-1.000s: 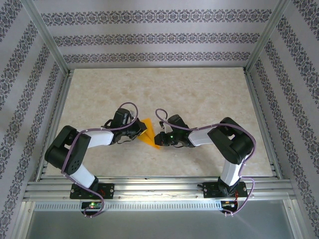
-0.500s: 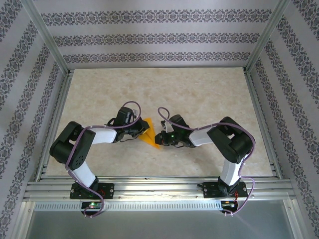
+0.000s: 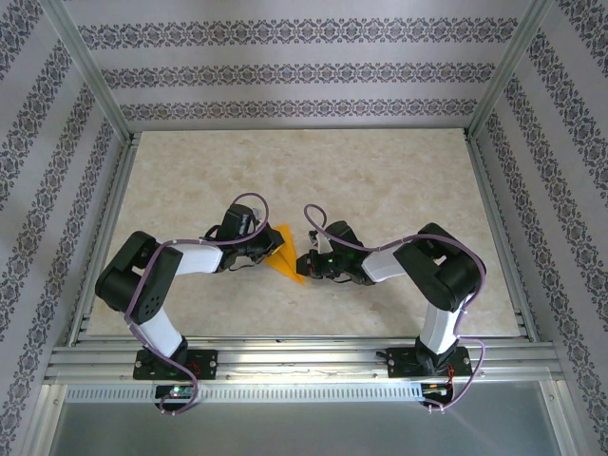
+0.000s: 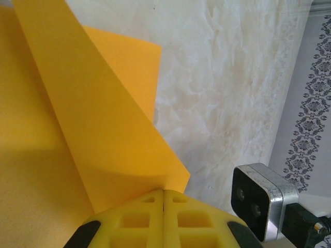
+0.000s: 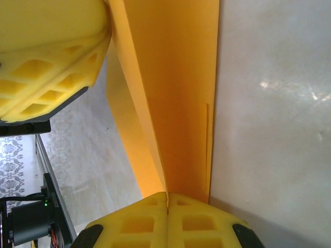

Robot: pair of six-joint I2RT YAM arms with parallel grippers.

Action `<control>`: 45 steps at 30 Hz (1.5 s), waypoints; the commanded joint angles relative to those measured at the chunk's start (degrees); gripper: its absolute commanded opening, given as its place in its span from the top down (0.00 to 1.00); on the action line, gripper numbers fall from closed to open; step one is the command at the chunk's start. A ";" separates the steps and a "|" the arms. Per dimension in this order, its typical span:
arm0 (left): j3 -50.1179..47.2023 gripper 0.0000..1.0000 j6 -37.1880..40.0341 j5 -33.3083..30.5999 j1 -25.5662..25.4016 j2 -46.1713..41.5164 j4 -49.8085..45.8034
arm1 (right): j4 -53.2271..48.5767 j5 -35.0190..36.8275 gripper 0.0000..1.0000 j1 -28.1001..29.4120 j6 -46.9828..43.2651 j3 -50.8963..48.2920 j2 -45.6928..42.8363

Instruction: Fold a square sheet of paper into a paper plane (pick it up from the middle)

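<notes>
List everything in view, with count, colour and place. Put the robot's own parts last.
square sheet of paper: one, orange-yellow, partly folded, mid-table between the two end effectors.
table: one, beige marbled, under everything.
frame rails: several, silver metal, along the table edges and up the corners.
walls: three, white with grey floral stripes, at the back and on both sides.
left arm: one, black and white, reaching in from the near edge.
right arm: one, black and white, likewise.
left end effector: one, yellow fingers, shut on the paper.
right end effector: one, yellow fingers, shut on the paper.
</notes>
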 commanded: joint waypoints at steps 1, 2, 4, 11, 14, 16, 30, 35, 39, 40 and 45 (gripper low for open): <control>1.24 0.95 -0.07 0.13 -0.69 1.30 2.57 | -1.62 0.79 0.97 0.19 0.57 -1.28 3.09; 1.41 0.95 0.04 0.05 -0.69 1.59 2.45 | -1.62 0.73 0.97 0.25 0.60 -1.29 3.02; 1.71 0.96 0.00 0.10 -0.69 2.21 2.23 | -1.62 0.84 0.97 0.26 0.64 -1.35 3.18; 2.38 0.95 0.22 0.10 -0.70 3.78 2.36 | -1.84 0.44 0.95 0.11 0.84 -1.09 3.51; 2.48 0.96 0.24 -0.02 -0.74 4.24 2.15 | -2.00 0.26 0.96 0.05 1.03 -1.09 3.62; 2.69 0.95 0.23 -0.03 -0.74 4.60 2.03 | -2.23 0.25 0.95 0.08 1.08 -1.02 3.70; 3.84 0.95 1.32 -0.02 -0.69 6.16 0.31 | -2.68 -0.71 0.95 -0.30 1.30 -0.65 4.54; 4.15 0.96 1.43 0.25 -0.71 6.95 0.58 | -2.77 -0.88 0.95 -0.38 1.39 -0.74 4.67; 4.46 0.96 1.49 0.52 -0.69 7.51 0.37 | -3.03 -0.94 0.95 -0.51 1.39 -0.74 4.55; 4.46 0.95 1.57 0.44 -0.69 7.62 0.14 | -3.12 -0.92 0.95 -0.46 1.39 -0.74 4.58; 4.76 0.96 1.91 0.42 -0.69 7.91 -0.31 | -3.36 -1.16 0.95 -0.62 1.32 -0.58 4.69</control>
